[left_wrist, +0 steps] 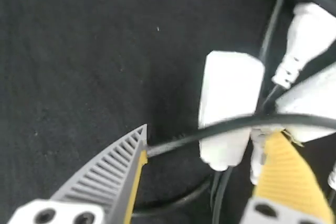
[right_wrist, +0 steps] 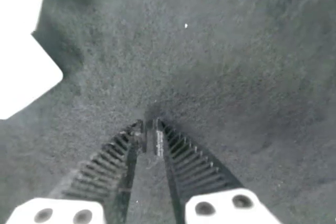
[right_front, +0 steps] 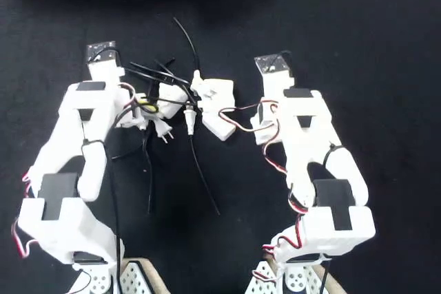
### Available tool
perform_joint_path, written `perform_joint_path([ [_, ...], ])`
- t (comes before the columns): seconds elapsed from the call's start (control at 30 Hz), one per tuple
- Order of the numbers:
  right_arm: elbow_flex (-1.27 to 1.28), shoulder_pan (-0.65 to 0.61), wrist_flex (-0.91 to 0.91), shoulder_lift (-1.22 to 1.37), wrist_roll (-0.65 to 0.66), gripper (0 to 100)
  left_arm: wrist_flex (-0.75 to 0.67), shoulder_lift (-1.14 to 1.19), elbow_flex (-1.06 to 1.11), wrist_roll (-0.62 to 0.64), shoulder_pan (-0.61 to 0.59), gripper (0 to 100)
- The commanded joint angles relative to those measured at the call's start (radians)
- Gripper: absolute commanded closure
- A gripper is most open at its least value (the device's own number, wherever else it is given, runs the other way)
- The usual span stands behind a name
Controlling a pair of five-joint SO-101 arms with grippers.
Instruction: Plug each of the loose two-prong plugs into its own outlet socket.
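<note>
your left gripper point(left_wrist: 209, 136) has its fingers spread astride a black cable point(left_wrist: 173, 141); shift to the white plug point(left_wrist: 304, 24) before closing. your right gripper point(right_wrist: 149, 129) has its fingers clenched on nothing.

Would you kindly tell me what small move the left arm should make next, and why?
Probably lower and close the left tool on the white socket block to steady it: the block lies between the tool's open fingers, with a black cable crossing over it. A white plug lies beside it.
</note>
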Motion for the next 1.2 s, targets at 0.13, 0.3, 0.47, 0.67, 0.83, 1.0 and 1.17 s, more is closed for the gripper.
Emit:
perform_joint_path([
  [0.13, -0.047, 0.002, -0.006, -0.001, 0.009, 95.5, -0.023, 0.031, -0.079, -0.005, -0.024, 77],
  [0.3, -0.047, 0.002, -0.006, -0.001, 0.009, 95.5, -0.018, 0.031, -0.079, -0.005, -0.012, 80],
  [0.47, -0.047, 0.002, -0.008, -0.001, 0.009, 95.5, -0.018, 0.038, -0.073, -0.080, 0.022, 88],
  [0.67, -0.047, 0.002, -0.008, -0.001, 0.009, 95.5, -0.018, 0.041, -0.062, -0.126, 0.051, 96],
  [0.83, -0.047, 0.003, -0.009, -0.001, 0.009, 95.5, 0.006, 0.040, -0.064, -0.133, 0.048, 96],
  [1.0, -0.045, 0.003, -0.008, -0.001, 0.009, 95.5, 0.232, -0.011, -0.093, -0.256, 0.084, 97],
  [1.17, -0.045, 0.003, -0.008, -0.001, 0.009, 95.5, 0.560, -0.166, -0.113, -0.522, 0.099, 97],
])
